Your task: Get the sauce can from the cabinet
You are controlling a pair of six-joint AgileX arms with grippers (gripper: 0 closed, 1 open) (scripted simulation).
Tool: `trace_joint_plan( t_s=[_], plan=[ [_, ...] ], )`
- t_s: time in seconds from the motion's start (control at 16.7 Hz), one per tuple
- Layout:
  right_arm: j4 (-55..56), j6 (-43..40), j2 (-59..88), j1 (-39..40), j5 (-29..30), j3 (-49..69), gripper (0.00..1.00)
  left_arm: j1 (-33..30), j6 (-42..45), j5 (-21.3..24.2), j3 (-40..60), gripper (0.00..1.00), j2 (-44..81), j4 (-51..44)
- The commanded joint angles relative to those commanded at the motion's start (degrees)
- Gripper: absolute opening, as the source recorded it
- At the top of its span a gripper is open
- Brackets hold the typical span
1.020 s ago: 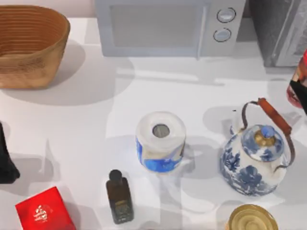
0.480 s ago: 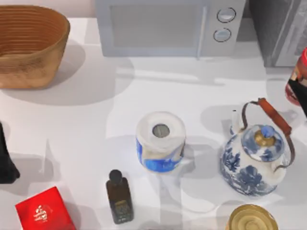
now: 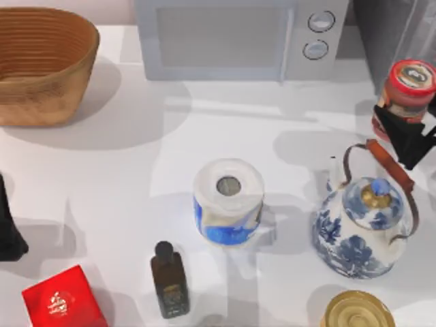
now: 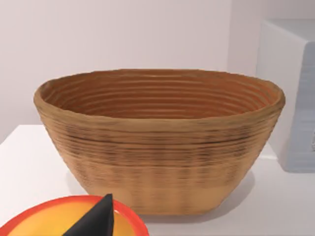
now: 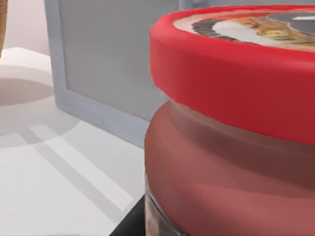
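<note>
The sauce can (image 3: 407, 95), with a red pale-rimmed top and reddish sides, is held off the table at the right, in front of the dark grey cabinet (image 3: 398, 37). My right gripper (image 3: 403, 131) is shut on it, its black fingers clasping the lower sides. In the right wrist view the sauce can (image 5: 236, 142) looms very close. The left arm (image 3: 8, 228) rests at the table's left edge, and one dark fingertip (image 4: 96, 220) appears in the left wrist view.
A pale microwave (image 3: 238, 37) stands at the back, with a woven basket (image 3: 44, 61) at back left. A blue-and-white teapot (image 3: 364, 228) sits just below the held can. The blue-and-white paper roll, dark bottle (image 3: 170, 279), red box (image 3: 63, 300) and gold-lidded tin (image 3: 357, 312) occupy the front.
My right gripper has carried the sauce can leftward from the right edge, so the can's whole top is visible. The left arm has not moved.
</note>
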Motion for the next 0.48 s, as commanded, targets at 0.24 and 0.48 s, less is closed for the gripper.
trace_joint_plan(
  t_s=[0.24,0.48],
  plan=[
    [-0.16,-0.03,1.20,0.23,0.62,0.89,0.00,0.00,0.00,0.00,0.00,1.00,0.00,0.00],
    [-0.16,-0.03,1.20,0.23,0.62,0.89,0.23,0.00,0.00,0.00,0.00,1.00,0.00,0.00]
  ],
)
